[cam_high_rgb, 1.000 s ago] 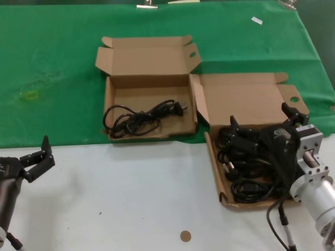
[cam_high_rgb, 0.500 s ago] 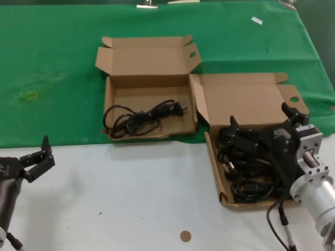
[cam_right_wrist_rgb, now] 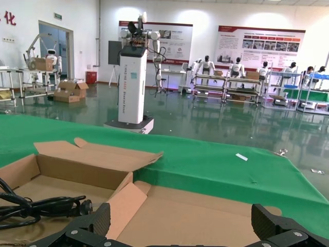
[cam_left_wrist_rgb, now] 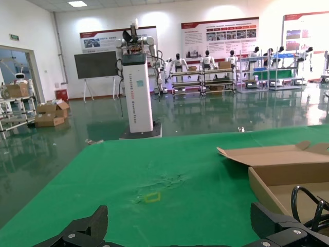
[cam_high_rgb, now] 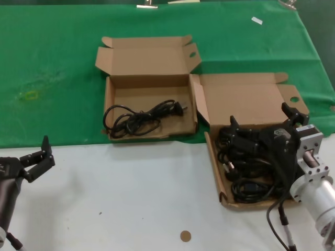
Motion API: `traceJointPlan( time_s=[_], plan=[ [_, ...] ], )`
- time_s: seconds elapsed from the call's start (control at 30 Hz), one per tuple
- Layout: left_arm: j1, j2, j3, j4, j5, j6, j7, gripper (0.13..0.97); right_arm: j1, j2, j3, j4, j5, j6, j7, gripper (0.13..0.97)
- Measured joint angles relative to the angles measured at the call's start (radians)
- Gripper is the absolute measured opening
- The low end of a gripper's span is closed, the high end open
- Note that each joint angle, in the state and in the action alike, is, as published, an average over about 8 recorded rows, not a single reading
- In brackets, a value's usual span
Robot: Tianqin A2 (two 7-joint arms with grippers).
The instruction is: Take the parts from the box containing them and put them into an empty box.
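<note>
The box containing the parts (cam_high_rgb: 213,157) stands at the right with its tall lid (cam_high_rgb: 246,102) open; several black power cords (cam_high_rgb: 246,172) are heaped in it. My right gripper (cam_high_rgb: 261,119) hovers open over that heap, nothing between its fingers; the right wrist view looks past the gripper (cam_right_wrist_rgb: 182,226) at the lid (cam_right_wrist_rgb: 205,216). The other box (cam_high_rgb: 111,102), farther back and to the left, holds one looped cord (cam_high_rgb: 141,117), also seen from the right wrist (cam_right_wrist_rgb: 41,206). My left gripper (cam_high_rgb: 39,157) waits open at the table's near left edge (cam_left_wrist_rgb: 180,226).
The left box sits on a green cloth (cam_high_rgb: 52,63); the right one stands mostly on the white tabletop (cam_high_rgb: 131,188) in front. A small brown disc (cam_high_rgb: 185,236) rests on the white surface near the front. A yellowish mark (cam_high_rgb: 31,95) and a white tag (cam_high_rgb: 256,20) are on the cloth.
</note>
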Motion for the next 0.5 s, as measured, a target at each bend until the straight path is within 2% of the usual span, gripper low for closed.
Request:
traceJointPlan(
  time_s=[0.5],
  plan=[
    [0.0,0.0,0.0,0.0,0.0,0.0,0.0,0.966,0.0,0.0,0.0,0.0,0.0,0.0,0.0,0.966]
  ],
)
